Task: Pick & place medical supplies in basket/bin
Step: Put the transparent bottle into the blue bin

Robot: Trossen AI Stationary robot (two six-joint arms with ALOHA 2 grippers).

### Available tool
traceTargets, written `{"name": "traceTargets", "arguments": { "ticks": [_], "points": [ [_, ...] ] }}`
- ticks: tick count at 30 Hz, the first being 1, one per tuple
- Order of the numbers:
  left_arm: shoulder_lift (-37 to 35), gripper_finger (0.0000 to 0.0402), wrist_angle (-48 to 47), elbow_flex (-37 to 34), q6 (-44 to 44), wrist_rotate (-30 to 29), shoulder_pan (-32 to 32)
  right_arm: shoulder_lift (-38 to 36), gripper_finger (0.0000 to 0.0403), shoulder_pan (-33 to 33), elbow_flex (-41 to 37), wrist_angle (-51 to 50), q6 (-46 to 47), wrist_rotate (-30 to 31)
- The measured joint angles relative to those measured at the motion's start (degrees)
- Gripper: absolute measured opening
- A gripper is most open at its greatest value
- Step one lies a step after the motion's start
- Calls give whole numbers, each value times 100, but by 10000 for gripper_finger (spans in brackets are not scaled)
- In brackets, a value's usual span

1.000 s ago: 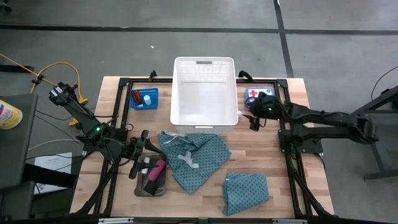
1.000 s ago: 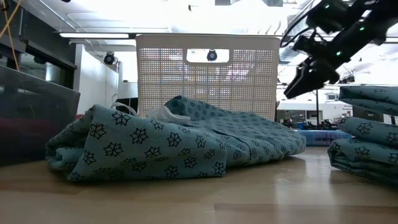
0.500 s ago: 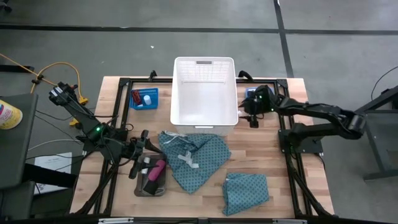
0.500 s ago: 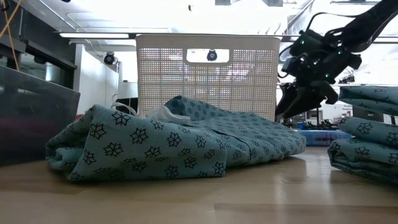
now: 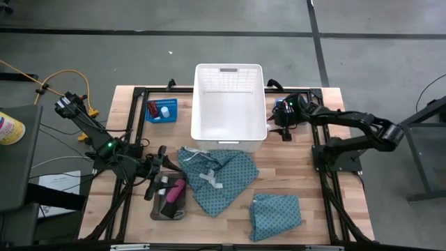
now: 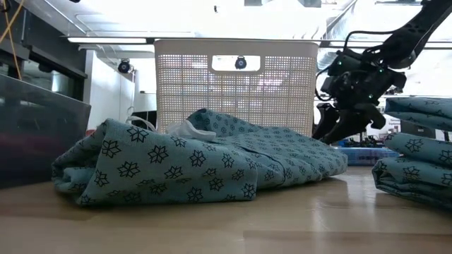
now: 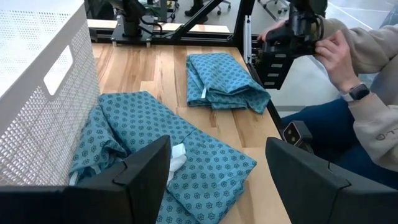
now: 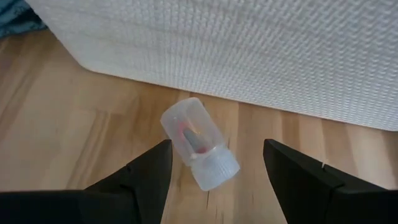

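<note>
The vial [image 8: 199,144], small, light, slick and apt to roll, lies on the counter [image 8: 74,137] beside the basket [image 8: 249,50], under the open right pincer [image 8: 214,171]; grip across its barrel.

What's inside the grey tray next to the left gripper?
The grey tray holds a pink cylinder lying over a black block. Whatever sits beneath them is covered.

Large basket [image 5: 228,104] at surface [image 5: 327,195] back centre, small basket [image 5: 162,110] left of it, small vial [image 8: 199,143] lying just beside its right wall. Unfolded cloth [image 5: 216,174] in front of it, tray [image 5: 169,202] left of cloth. Folded cloth [image 5: 275,215] front right.
</note>
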Motion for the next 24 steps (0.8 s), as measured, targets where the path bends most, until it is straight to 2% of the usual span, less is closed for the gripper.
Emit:
{"name": "traceTargets", "arguments": {
  "ticks": [9, 15, 24],
  "points": [
    [0, 254, 2, 0, 1, 0, 0, 39, 240, -164, 0, 42, -423, -65],
    [0, 254, 2, 0, 2, 0, 0, 505, 240, -164, 0, 106, -511, -67],
    [0, 254, 2, 0, 2, 0, 0, 1157, 240, -164, 0, 714, -518, -250]
  ]
}}
